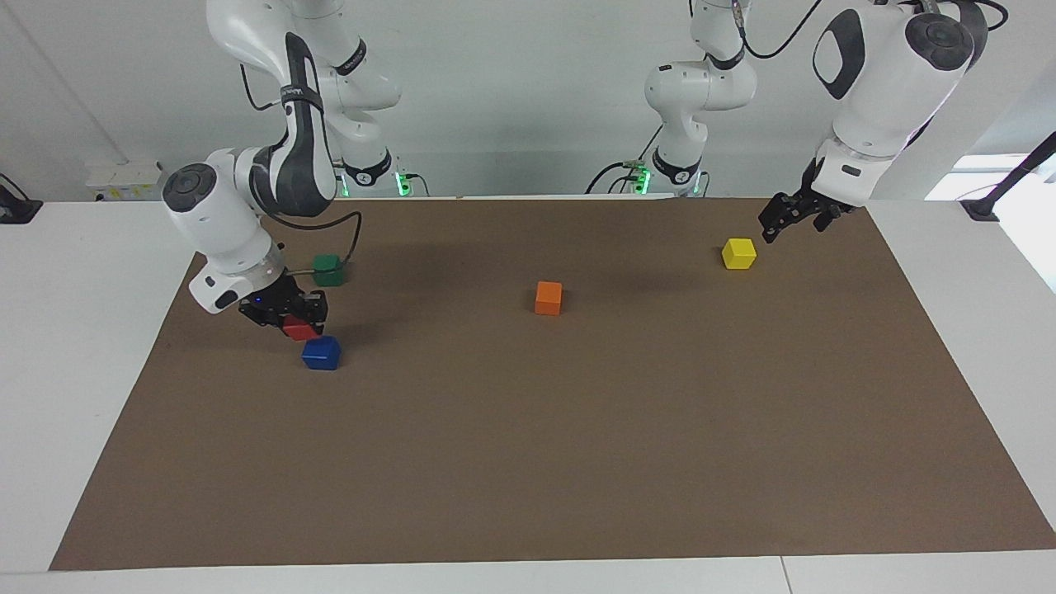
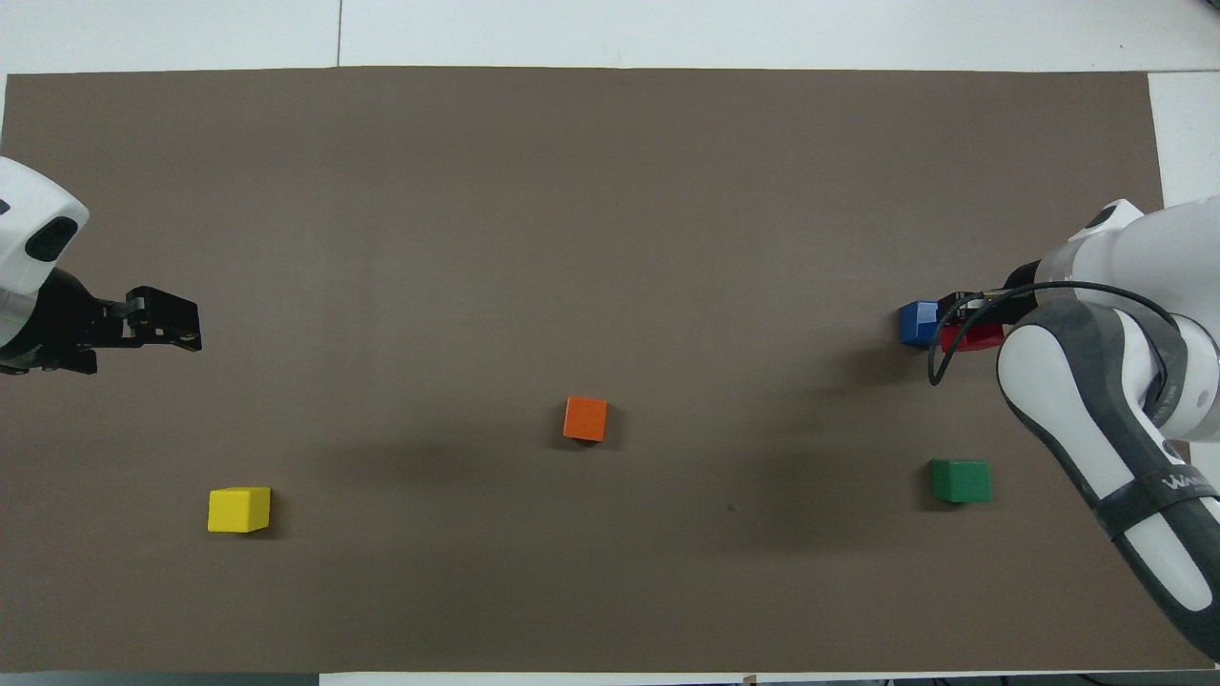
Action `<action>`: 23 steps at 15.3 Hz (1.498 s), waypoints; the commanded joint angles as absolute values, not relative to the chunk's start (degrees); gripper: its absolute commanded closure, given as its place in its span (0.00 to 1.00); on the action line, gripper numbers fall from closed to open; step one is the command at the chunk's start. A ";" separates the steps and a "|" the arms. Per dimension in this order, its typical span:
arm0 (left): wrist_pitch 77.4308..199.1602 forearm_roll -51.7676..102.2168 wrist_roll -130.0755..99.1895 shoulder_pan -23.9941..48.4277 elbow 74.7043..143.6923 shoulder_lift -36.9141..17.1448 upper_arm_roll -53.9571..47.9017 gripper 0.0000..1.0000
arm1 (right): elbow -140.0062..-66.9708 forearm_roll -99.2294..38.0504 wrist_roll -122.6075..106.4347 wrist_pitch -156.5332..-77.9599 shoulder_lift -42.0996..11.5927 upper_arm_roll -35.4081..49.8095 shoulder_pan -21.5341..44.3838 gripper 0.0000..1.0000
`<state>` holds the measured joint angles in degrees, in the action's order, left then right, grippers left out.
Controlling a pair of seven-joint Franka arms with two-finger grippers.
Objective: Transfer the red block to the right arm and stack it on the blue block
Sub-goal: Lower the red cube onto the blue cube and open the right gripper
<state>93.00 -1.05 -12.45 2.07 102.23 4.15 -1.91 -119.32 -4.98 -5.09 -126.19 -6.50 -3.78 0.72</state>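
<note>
In the facing view no label or print can be read on the blocks, the mat or either arm. The right gripper (image 1: 293,318), with a small blue light on its black body, has its fingers clamped on the red block (image 1: 299,330), which hangs just above the blue block (image 1: 321,352) and a little toward ten o'clock of it; whether the two cubes touch is hard to say from here, though a thin gap seems to remain. The green block (image 1: 327,270) rests on the brown mat (image 1: 528,462) at about twelve o'clock of the blue one, nearer the robots. The orange block (image 1: 548,298) sits mid-mat, and the yellow block (image 1: 738,253) lies toward the left arm's end. The left gripper (image 1: 773,230) waits in the air at roughly two o'clock of the yellow block; its fingers point down at the mat and I cannot tell how far apart they stand. In the overhead view a few white letters on the dark band of the right arm (image 2: 1125,400) read something like "WAN", cut off at the frame edge. The right gripper (image 2: 958,314) covers part of the blue block (image 2: 919,322), with the red block (image 2: 974,335) showing at its four o'clock. The green block (image 2: 961,480) lies nearer the robots, the orange block (image 2: 585,418) mid-mat (image 2: 610,191), the yellow block (image 2: 238,509) toward the left arm's end, and the left gripper (image 2: 189,325) sits at eleven o'clock of it, holding nothing.
</note>
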 commanded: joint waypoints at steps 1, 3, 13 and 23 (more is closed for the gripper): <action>92.90 -0.09 -11.95 2.99 102.92 5.19 -0.88 0.00 | -119.09 -1.50 -2.90 -128.57 -6.68 -3.52 1.14 1.00; 92.81 0.70 -11.95 2.81 102.92 5.19 -0.88 0.00 | -119.27 -1.23 -2.73 -129.64 -7.81 -3.52 1.23 1.00; 92.64 0.70 -12.04 2.90 102.92 5.19 -0.88 0.00 | -121.11 -0.09 -0.70 -135.61 -10.10 -3.52 2.20 1.00; 92.46 0.70 -12.04 3.08 102.92 5.19 -0.88 0.00 | -122.78 -0.09 2.29 -135.35 -9.49 -3.52 1.76 0.00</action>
<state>92.84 -0.36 -12.45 2.07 102.23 4.16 -1.84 -120.82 -1.79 0.65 -134.18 -9.66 -3.80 2.34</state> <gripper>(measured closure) 0.000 0.379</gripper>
